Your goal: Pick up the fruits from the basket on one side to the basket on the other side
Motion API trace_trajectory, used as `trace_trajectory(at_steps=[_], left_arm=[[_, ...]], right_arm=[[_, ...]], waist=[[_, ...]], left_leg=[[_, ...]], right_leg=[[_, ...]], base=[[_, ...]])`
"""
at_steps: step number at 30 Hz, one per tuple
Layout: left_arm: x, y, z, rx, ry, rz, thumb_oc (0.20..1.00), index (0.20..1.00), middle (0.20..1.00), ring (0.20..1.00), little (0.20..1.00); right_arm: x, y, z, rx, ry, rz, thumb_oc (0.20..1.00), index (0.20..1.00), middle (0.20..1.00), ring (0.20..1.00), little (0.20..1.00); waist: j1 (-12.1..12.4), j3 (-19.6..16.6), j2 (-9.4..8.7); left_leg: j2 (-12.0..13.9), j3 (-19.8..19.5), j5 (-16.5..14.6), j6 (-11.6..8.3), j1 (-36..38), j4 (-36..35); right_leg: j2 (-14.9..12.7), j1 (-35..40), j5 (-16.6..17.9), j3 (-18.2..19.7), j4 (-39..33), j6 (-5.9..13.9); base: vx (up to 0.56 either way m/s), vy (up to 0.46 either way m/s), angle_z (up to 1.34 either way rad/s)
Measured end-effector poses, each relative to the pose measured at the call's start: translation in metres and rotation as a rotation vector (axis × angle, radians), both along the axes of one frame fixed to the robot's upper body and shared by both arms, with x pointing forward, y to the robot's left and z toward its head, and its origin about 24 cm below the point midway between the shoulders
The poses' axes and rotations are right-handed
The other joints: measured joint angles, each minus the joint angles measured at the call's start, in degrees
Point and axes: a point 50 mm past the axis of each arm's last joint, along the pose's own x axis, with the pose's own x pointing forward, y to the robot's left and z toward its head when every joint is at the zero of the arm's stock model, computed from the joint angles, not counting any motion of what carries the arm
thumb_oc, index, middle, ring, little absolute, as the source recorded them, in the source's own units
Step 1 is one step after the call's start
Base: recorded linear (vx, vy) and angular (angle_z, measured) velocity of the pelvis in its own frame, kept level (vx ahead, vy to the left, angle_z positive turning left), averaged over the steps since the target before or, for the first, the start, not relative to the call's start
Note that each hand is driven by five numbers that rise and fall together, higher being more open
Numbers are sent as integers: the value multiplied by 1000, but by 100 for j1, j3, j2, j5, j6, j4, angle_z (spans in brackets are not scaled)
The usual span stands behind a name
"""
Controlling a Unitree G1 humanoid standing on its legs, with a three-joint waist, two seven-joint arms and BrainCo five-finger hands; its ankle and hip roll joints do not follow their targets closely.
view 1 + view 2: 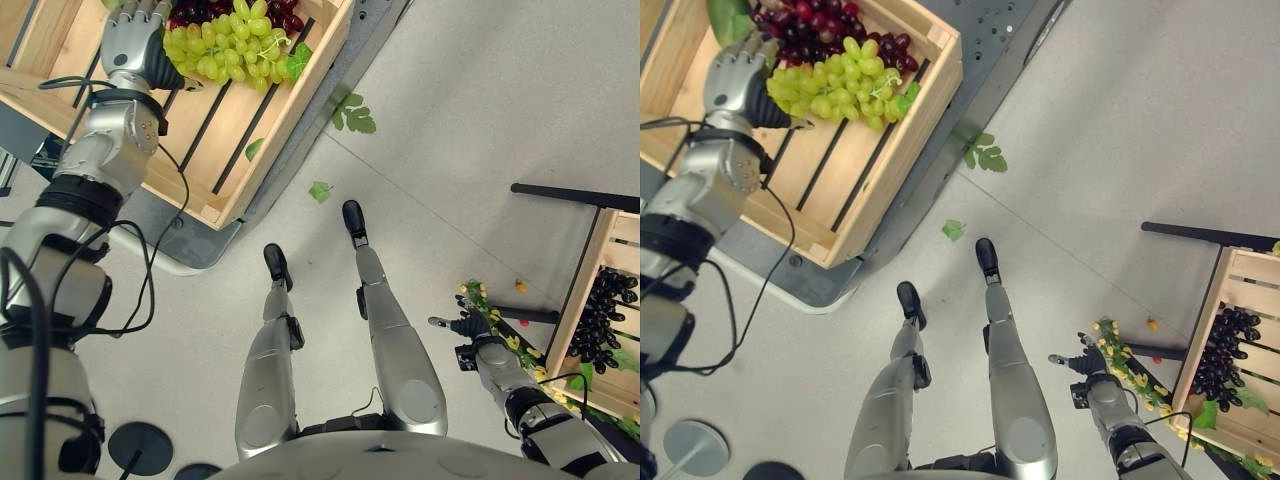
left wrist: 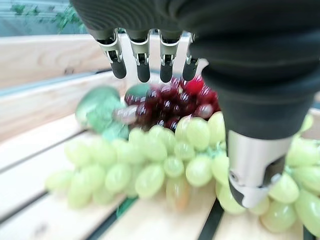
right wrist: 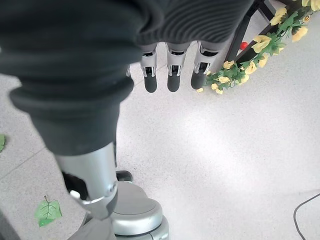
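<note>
Left hand (image 1: 133, 40) stretched forward, fingers (image 2: 142, 65) straight, relaxed; right hand (image 1: 470, 327) hangs low, fingers (image 3: 172, 77) straight.

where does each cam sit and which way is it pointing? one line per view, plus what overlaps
Left eye, on the head, looks down: left hand over the green grapes in the wooden crate.
Right eye, beside it, same scene: right hand low by the dark grapes.
Left wrist looks along its open fingers at green and red grapes.
Right wrist looks down past its fingers at the floor and yellow flowers.
Shared: eye views and left wrist show the green grapes.
</note>
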Motion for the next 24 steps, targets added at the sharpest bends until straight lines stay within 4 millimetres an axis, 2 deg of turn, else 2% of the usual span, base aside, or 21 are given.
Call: trace_trajectory(at_steps=[12,16,24], left_arm=[[6,-9,-12,-44,48,-17,1000,1000,1000,1000,1000],[6,-6,-11,-62,45,-4,1000,1000,1000,1000,1000],[9,-5,-6,-42,49,27,1000,1000,1000,1000,1000]], right_arm=[[0,0,0,-3,1,1,1000,1000,1000,1000,1000],[0,3,0,-9,0,17,1000,1000,1000,1000,1000],[1,5,0,-11,0,31,1000,1000,1000,1000,1000]], waist=[[-57,0,-2],[-145,0,-4],[-147,0,-4]], left_leg=[[1,-5,1,1,-79,-1],[1,-9,5,6,-154,0],[1,-11,5,6,-154,-1]], right_leg=[[0,-75,2,0,0,4],[-9,-144,22,-8,1,-12],[-18,-145,10,-10,0,3]], base=[[0,0,0],[0,0,0],[0,0,0]])
